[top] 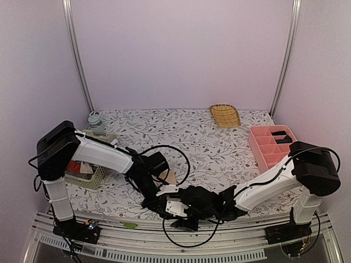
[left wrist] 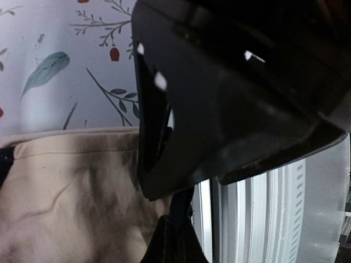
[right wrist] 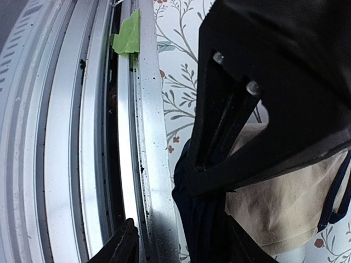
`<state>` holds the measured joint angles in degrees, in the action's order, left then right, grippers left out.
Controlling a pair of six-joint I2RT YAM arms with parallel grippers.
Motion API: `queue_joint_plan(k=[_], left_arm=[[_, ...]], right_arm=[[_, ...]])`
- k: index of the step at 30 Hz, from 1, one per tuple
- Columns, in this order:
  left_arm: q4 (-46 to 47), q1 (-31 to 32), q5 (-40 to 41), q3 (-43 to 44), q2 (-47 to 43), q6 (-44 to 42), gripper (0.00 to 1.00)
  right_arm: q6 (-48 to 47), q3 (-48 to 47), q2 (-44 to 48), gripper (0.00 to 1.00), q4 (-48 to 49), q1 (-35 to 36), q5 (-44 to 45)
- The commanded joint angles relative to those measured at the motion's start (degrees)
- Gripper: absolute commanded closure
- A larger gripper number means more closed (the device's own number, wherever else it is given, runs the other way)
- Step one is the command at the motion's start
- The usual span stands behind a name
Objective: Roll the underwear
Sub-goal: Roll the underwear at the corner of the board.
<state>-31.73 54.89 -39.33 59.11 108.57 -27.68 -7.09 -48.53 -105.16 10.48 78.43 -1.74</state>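
The beige underwear (left wrist: 66,197) with black edging lies at the table's near edge, and only a corner (top: 170,178) shows from above. My left gripper (left wrist: 174,241) is shut on its black edge band, which runs up from the fingertips. In the top view this gripper (top: 157,200) sits low at the near middle, nose to nose with my right gripper (top: 184,211). In the right wrist view my right gripper (right wrist: 181,241) stands open, its fingers on either side of a bunch of dark cloth (right wrist: 205,219) at the edge of the beige underwear (right wrist: 274,208). The left gripper's body hides much of the cloth.
A metal rail (right wrist: 148,137) with a green tape tab (right wrist: 127,35) runs along the near table edge, right under both grippers. A green basket (top: 90,175) and a pale bottle (top: 95,121) stand left. A yellow woven dish (top: 225,115) and a pink divided box (top: 262,148) are on the right.
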Motion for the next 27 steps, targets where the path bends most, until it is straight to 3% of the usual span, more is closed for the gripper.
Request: queue_joint_plan(k=[1, 3, 8, 12, 18, 27], left_arm=[[-1.8, -0.3, 4.1, -1.4, 1.8, -1.0, 1.0], [-1.5, -0.5, 4.3, -1.5, 1.3, -1.1, 1.0], [0.3, -2.1, 4.4, -1.9, -1.5, -0.2, 0.84], [2.1, -5.3, 5.3, -3.1, -7.1, 1.1, 0.71], [8.9, -11.8, 11.9, -8.1, -19.4, 2.7, 0.59], [23.5, -13.9, 19.0, -21.5, -35.9, 2.5, 0.57]], right_arm=[[-2.3, -2.5, -3.0, 0.52, -2.4, 0.3, 2.5], [-2.8, -2.9, -4.0, 0.59, -3.6, 0.4, 3.6], [-3.1, -3.7, -5.2, 0.86, -6.7, 0.4, 5.2], [-2.1, -4.7, -4.5, 1.0, -10.0, 0.4, 4.4], [2.2, -7.1, -2.1, 1.0, -13.9, -1.3, -5.7], [15.3, -13.7, -8.8, 1.0, -19.3, -14.8, -34.1]])
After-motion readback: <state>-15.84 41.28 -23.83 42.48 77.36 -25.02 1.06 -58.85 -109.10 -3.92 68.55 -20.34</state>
